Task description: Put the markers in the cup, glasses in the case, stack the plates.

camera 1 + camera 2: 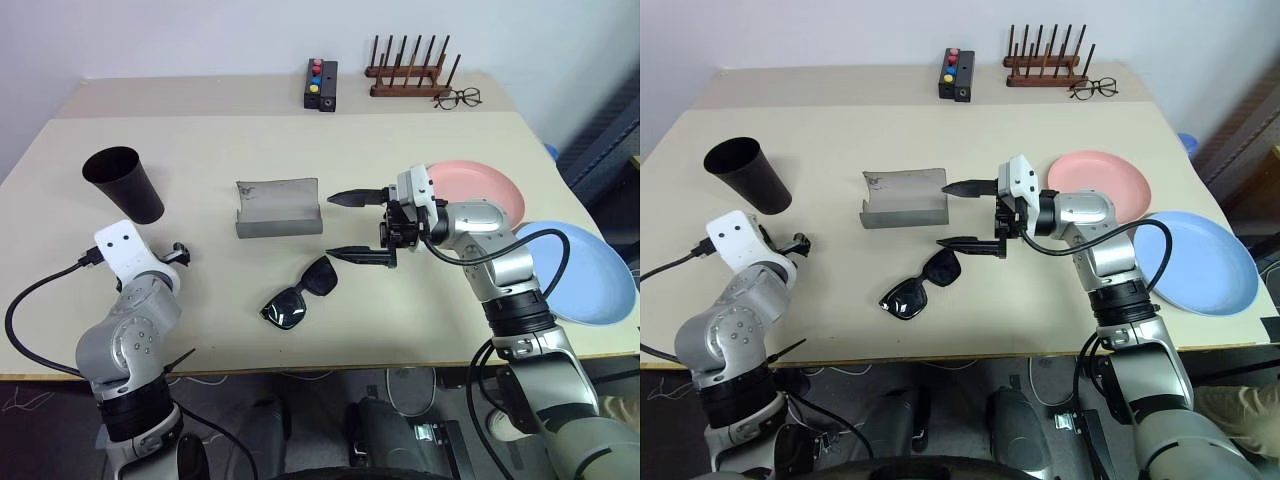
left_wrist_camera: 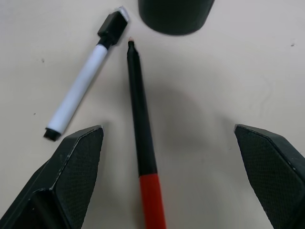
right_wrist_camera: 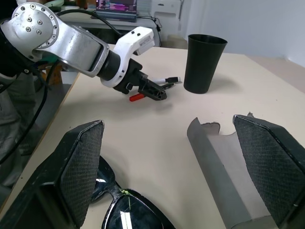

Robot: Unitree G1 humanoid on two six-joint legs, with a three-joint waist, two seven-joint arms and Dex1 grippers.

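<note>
Markers: white-bodied marker [image 2: 85, 85] and black marker with red end [image 2: 142, 138] lie side by side on the table [image 1: 400, 320] just short of the black cup [image 1: 124, 183], under the left gripper [image 2: 167, 176], whose fingers are spread wide and hold nothing. Black sunglasses [image 1: 299, 292] lie flat just in front of the open grey case [image 1: 279, 208]; the right gripper [image 1: 358, 226], fingers also spread and empty, hovers beside both. Pink plate [image 1: 480, 188] and blue plate [image 1: 585, 270] sit unstacked at the table's right edge.
</note>
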